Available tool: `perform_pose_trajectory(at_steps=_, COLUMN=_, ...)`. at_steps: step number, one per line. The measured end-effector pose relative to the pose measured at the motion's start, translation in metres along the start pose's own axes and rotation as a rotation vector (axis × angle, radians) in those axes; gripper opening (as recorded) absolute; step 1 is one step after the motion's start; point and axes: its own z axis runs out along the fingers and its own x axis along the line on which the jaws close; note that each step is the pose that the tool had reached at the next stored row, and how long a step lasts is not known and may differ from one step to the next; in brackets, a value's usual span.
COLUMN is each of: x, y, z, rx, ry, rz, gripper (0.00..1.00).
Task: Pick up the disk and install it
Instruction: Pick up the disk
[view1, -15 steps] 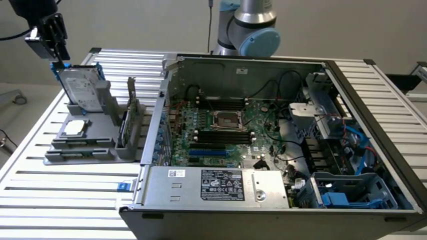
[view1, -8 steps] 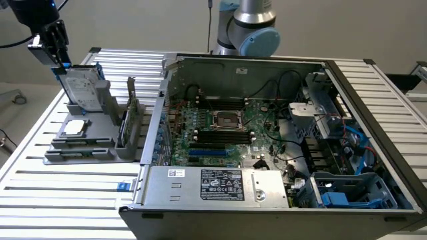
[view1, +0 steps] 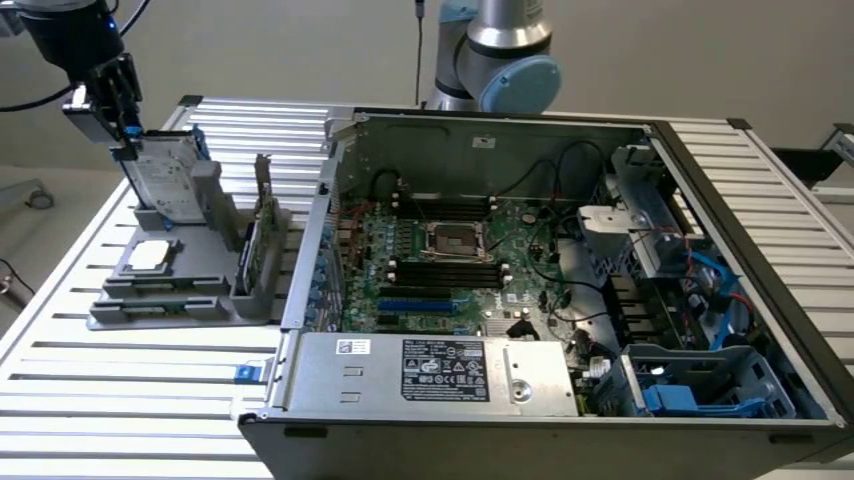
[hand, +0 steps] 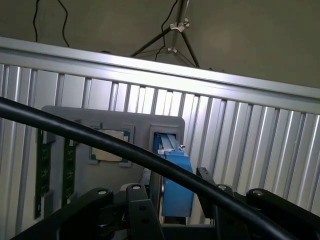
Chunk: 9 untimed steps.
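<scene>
Straddling disk (view1: 167, 182) top: tool (view1: 130, 138) spread wide, prob. no contact.

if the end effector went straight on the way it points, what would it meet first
Likely the silver-grey hard drive in its blue plastic carrier, standing upright in the grey holder under the open end effector; the gap is unclear.

Silver tubular arm (view1: 507, 25) with a pale-blue joint cap (view1: 523, 82); black gripper (view1: 124, 130) with silver-pinned linkages (hand: 136, 212) and a thick black cable (hand: 150, 157).
</scene>
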Motion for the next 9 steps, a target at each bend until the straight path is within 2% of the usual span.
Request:
perform_pose_trajectory(at_steps=5, x=0.000, y=0.0000, z=0.0091, rx=0.0036, ry=0.0006, rz=0.000, gripper=0.48)
perform_pose_trajectory(at_steps=9, x=0.000, y=0.0001, z=0.0144, rx=0.0144, ry=0.0018, rz=0.000, gripper=0.48)
